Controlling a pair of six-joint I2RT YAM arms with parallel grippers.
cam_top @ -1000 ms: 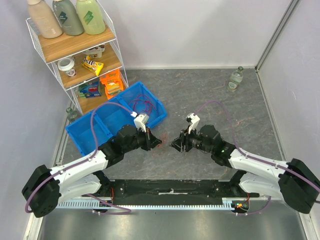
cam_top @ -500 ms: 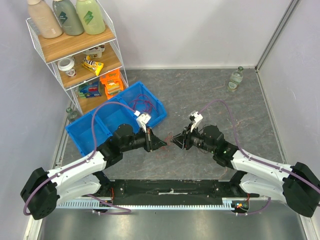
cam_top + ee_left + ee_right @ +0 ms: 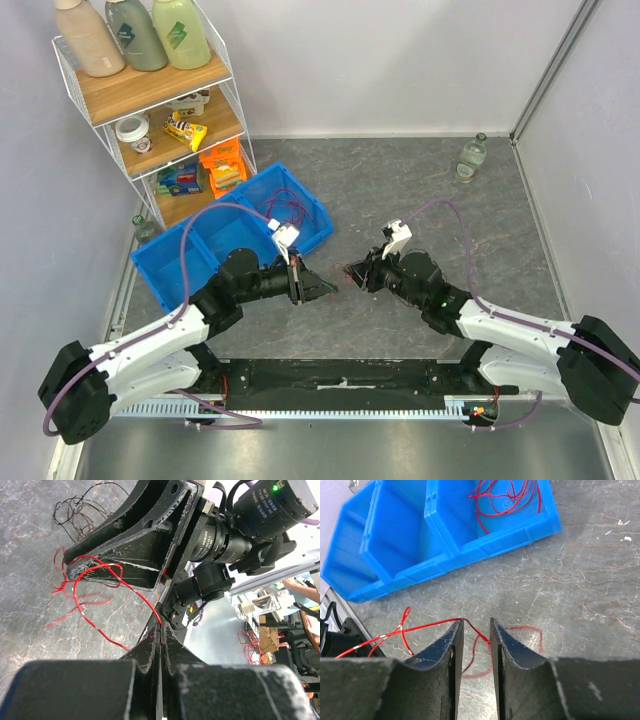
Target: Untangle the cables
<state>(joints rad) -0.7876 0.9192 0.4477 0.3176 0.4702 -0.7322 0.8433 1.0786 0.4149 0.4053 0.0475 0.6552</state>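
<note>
A thin red wire (image 3: 107, 566) hangs in loops above the grey floor between my two grippers. My left gripper (image 3: 326, 290) is shut on one strand of it; the strand runs into the closed tips (image 3: 160, 626). My right gripper (image 3: 351, 272) faces it, a few centimetres away. Its jaws (image 3: 476, 622) stand a little open, and the red wire (image 3: 420, 626) lies over the left fingertip and hangs down through the gap. A bunch of black wire (image 3: 80, 507) lies on the floor beyond the right gripper's fingers (image 3: 125, 545). More red and purple wires (image 3: 505, 497) lie in the blue bin.
The blue divided bin (image 3: 215, 240) sits just left of the grippers, also in the right wrist view (image 3: 395, 545). A wire shelf rack (image 3: 150, 100) stands at the far left. A glass bottle (image 3: 470, 158) stands far right near the wall.
My left gripper has moved a little to the right, holding the red wire. My right gripper has lifted and swung toward the far side, its wrist shifting right.
</note>
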